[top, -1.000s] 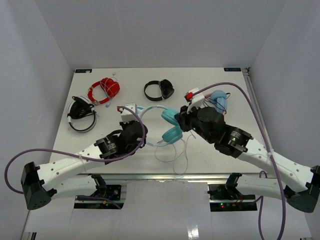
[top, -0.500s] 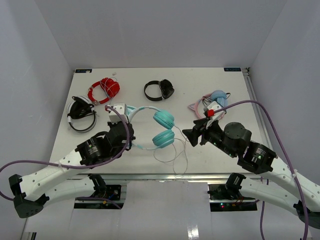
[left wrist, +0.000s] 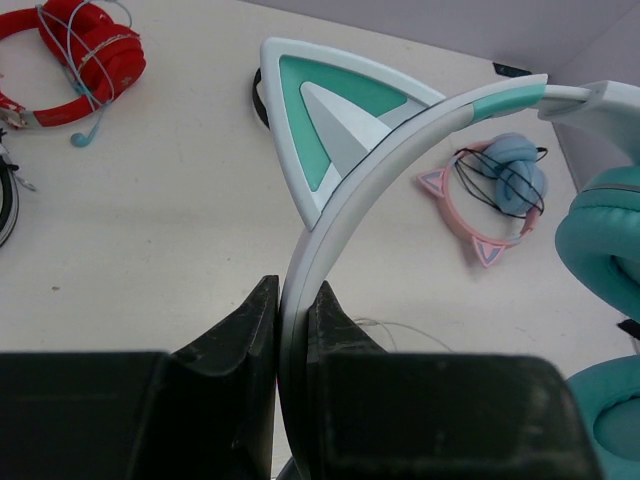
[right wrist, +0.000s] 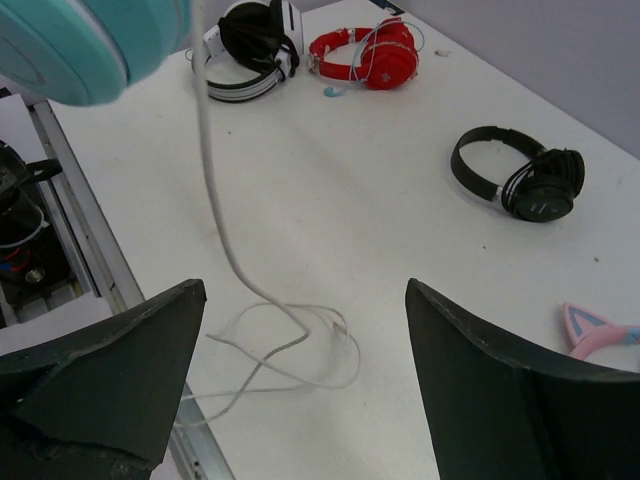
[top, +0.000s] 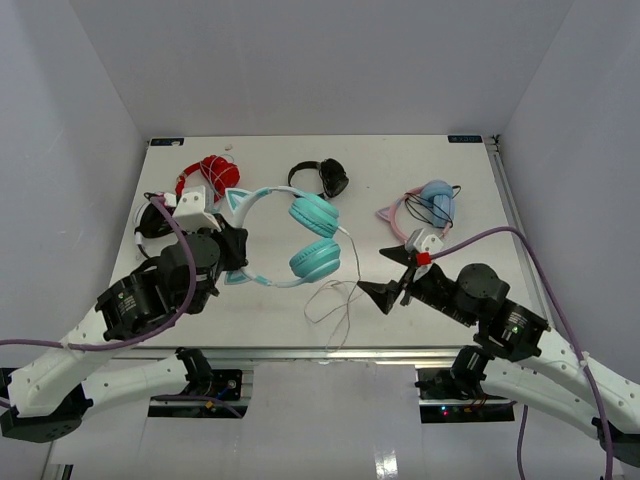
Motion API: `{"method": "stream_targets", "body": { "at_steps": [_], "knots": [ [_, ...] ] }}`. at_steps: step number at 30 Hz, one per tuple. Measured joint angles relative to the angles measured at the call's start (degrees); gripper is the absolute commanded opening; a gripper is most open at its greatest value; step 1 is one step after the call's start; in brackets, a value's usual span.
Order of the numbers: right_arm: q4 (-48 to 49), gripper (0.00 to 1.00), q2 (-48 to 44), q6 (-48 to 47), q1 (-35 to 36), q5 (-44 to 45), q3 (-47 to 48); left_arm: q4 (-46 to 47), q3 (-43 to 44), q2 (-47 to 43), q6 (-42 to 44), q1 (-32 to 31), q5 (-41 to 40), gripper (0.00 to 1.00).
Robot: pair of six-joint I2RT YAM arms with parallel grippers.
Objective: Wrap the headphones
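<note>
Since one second ago, the headphones (top: 313,213) have travelled from the centre of the top frame toward the left and a little upward. They are carried by the left gripper (left wrist: 293,300), whose arm has pulled back to the left side. The right gripper (top: 392,277) has let go of the cup (top: 315,258) and retreated to the lower right; its jaws now stand wide apart and hold nothing. The left jaws are pressed together on the white headband (left wrist: 340,200), just under the teal cat ear (left wrist: 320,110), as the left wrist view shows clearly.

Both cups now sit left of centre in the top frame. They seem to be lifted off the table (top: 430,165), because the thin white cable (right wrist: 215,200) hangs down from one cup and ends in loose loops near the lower edge of the table.

Please mind two risks. The grip is on a narrow, curved band, so the heavier cups may swing and turn the band between the jaws. Also, the loose cable lies close to the edge; if you pull it, a loop can slip over the edge or catch on the right fingers (right wrist: 110,370).

You can read no brand or label: two small marks (top: 465,138) at the far table corners are too small.
</note>
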Motion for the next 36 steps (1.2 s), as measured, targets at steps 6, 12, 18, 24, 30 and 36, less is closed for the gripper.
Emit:
{"method": "stream_targets", "body": {
  "at_steps": [6, 12, 18, 24, 30, 36],
  "knots": [
    [9.7, 0.8, 3.8, -3.6, 0.0, -3.2, -3.9, -0.3, 5.4, 1.9, 1.3, 0.0, 3.0, 0.0],
    [17.5, 0.63, 7.9, -3.9, 0.0, -4.8, -6.4, -0.3, 9.4, 4.1, 2.5, 0.0, 6.0, 0.0],
    [26.9, 0.53, 9.5, -2.5, 0.0, -7.7, -11.7, 0.6, 14.0, 6.2, 3.1, 0.0, 7.4, 0.0],
    [32.3, 0.44, 8.6, -1.1, 0.0, -9.5, -15.2, 1.0, 14.5, 6.3, 3.1, 0.0, 7.3, 0.0],
    [36.2, 0.28, 6.9, -0.1, 0.0, -10.9, -16.7, 1.1, 14.5, 5.9, 3.1, 0.0, 7.3, 0.0],
    [38.6, 0.08, 6.9, 0.8, 0.0, -11.1, -19.0, 1.7, 14.5, 5.0, 3.0, 0.0, 7.3, 0.0]
  ]
}}
